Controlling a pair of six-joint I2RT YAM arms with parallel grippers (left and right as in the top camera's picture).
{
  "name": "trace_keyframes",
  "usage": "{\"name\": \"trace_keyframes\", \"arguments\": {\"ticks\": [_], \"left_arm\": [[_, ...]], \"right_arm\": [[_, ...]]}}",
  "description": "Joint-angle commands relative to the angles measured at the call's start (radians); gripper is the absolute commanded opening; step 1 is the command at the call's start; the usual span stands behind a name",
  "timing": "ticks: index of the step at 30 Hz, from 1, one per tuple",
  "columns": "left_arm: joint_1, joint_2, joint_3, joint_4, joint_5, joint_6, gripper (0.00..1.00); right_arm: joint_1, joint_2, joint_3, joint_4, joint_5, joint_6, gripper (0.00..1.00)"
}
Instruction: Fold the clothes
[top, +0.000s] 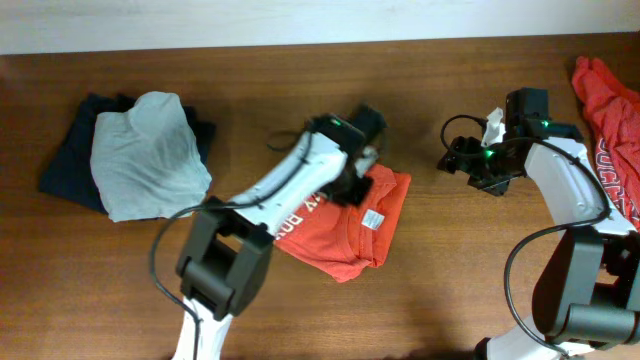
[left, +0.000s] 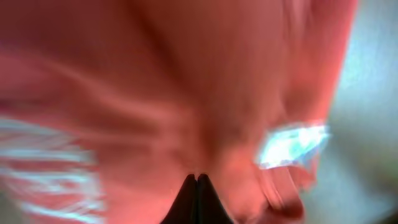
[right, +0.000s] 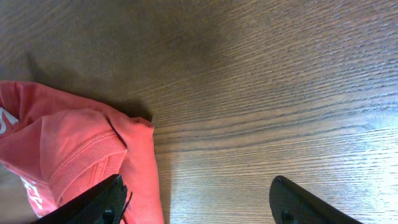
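Observation:
One orange-red shirt (top: 345, 228) lies folded at the table's middle, with white lettering and a small white label (top: 372, 218) showing. My left gripper (top: 362, 172) is over its far edge. In the left wrist view the gripper (left: 196, 180) is shut, its tips close against blurred orange-red cloth (left: 186, 81) near the white label (left: 292, 143). A second orange-red shirt (top: 612, 120) lies crumpled at the far right edge. My right gripper (top: 462, 158) hovers open over bare wood between the two shirts. In the right wrist view it (right: 199, 196) holds nothing, and an orange-red shirt's ribbed edge (right: 74, 152) lies beside its left finger.
A grey garment (top: 148, 155) lies folded on a dark navy one (top: 65, 165) at the far left of the wooden table (top: 450, 280). A pale wall edge runs along the back.

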Motion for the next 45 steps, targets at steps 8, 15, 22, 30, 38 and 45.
{"name": "trace_keyframes", "arguments": {"ticks": [8,15,22,30,38,45], "left_arm": [[0.048,0.113,0.018,0.198,0.209,-0.019,0.01],[-0.029,0.170,0.020,0.228,0.343,-0.001,0.01],[-0.054,0.168,0.124,0.125,0.305,0.051,0.03],[0.032,0.161,0.350,-0.114,-0.032,0.052,0.26],[0.161,0.183,0.362,-0.153,0.130,0.101,0.22],[0.172,0.235,0.361,-0.177,0.279,0.186,0.19]], "right_arm": [[-0.002,0.002,0.002,-0.002,-0.006,-0.006,0.79],[-0.002,0.002,0.002,-0.002,-0.006,-0.005,0.79],[-0.002,0.002,0.002,-0.009,-0.006,-0.006,0.79],[-0.001,0.002,0.002,-0.050,-0.074,-0.035,0.76],[0.112,0.002,-0.027,-0.074,-0.258,-0.196,0.19],[0.256,0.010,-0.130,0.094,-0.253,-0.116,0.04]]}}
